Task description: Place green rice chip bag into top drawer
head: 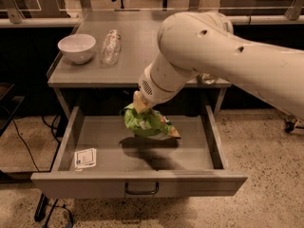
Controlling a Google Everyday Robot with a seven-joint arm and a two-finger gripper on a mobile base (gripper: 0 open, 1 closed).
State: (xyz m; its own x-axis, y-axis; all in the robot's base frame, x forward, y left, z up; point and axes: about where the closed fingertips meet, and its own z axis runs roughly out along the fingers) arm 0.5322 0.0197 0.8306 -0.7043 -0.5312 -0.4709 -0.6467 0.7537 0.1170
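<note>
Jaws pinch the green rice chip bag (pixel 147 122) by its top, above the open top drawer (pixel 137 185). With the gripper (pixel 139 103) mid-drawer, placing looks almost complete; next, release. Beyond, a bowl (pixel 76 47) sits on the surface (pixel 137 56).

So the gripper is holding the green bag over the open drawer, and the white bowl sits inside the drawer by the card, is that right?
Not quite: the bowl sits on the tabletop, not inside the drawer, as the camera view shows. The gripper does hold the bag over the open drawer, towards its back, and the card lies in it.
</note>
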